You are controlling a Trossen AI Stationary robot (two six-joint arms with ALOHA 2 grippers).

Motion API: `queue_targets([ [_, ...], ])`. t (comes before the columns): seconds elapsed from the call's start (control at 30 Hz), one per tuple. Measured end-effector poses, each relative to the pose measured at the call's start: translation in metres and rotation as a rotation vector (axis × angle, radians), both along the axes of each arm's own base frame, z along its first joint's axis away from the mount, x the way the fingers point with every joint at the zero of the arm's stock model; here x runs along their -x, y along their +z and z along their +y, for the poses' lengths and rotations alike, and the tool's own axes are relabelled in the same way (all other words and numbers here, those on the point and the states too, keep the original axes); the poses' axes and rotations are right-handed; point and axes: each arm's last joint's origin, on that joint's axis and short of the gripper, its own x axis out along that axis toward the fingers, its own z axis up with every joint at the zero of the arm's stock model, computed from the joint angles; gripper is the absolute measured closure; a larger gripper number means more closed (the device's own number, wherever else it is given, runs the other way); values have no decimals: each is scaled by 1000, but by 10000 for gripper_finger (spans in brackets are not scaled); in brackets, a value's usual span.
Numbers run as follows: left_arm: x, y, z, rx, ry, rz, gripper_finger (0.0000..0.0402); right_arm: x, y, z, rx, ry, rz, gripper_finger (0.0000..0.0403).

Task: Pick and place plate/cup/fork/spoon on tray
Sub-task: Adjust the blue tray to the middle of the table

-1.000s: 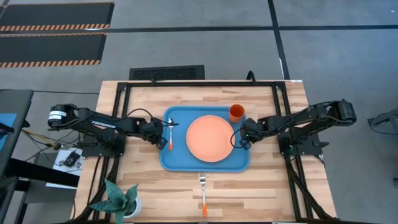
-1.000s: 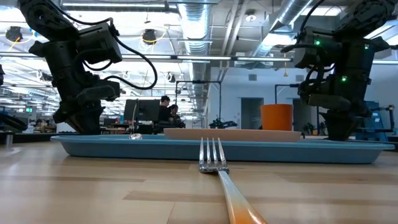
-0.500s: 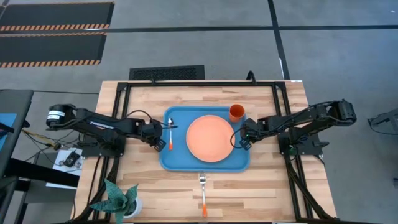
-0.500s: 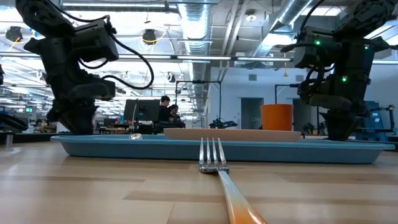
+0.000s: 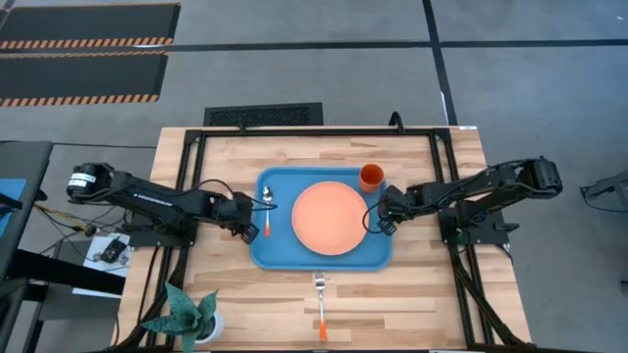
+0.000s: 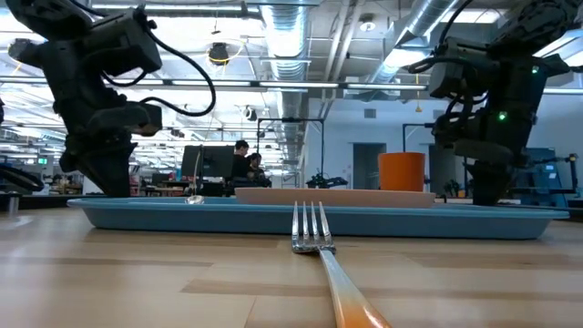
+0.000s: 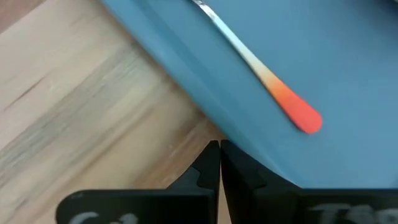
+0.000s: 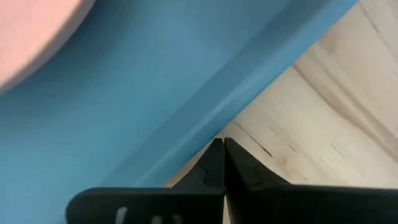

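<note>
The blue tray (image 5: 285, 255) lies in the middle of the table. On it are the salmon plate (image 5: 329, 218), the orange cup (image 5: 371, 177) at its far right corner, and the spoon (image 5: 267, 208) along its left side. The fork (image 5: 320, 304) lies on the wood in front of the tray, tines toward it. My left gripper (image 5: 252, 226) is shut and low at the tray's left rim (image 7: 186, 93), near the spoon's orange handle end (image 7: 295, 112). My right gripper (image 5: 374, 224) is shut and low at the tray's right rim (image 8: 249, 68). My left gripper has its shut fingertips (image 7: 211, 155) at the outer edge of the tray's left rim (image 7: 233, 140), coming slantwise from the table's left. Whether they touch it, I cannot tell. My right gripper has its shut fingertips (image 8: 231, 155) at the outer edge of the tray's right rim (image 8: 205, 134), coming slantwise from the table's right. Whether they touch it, I cannot tell.
A small potted plant (image 5: 186, 314) stands at the table's near left corner. A black metal frame (image 5: 314, 132) runs around the table top. Bare wood lies in front of the tray on both sides of the fork. People show far off in the room behind (image 6: 246, 159).
My left gripper has drawn back only a little toward the table's left edge, and is still at the tray's left rim. The tray, with the plate, cup and spoon on it, has slid a little toward the table's left.
</note>
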Motion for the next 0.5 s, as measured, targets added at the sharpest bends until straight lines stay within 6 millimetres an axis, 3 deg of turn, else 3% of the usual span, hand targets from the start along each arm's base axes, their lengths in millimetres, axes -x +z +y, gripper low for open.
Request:
queue_targets([
  [0.27, 15, 7, -8, -31, 6, 47, 401, 10, 13, 1, 27, 51, -7, 390],
  [0.5, 29, 32, -21, -73, -114, -124, 401, 26, 32, 14, 19, 82, -65, 390],
])
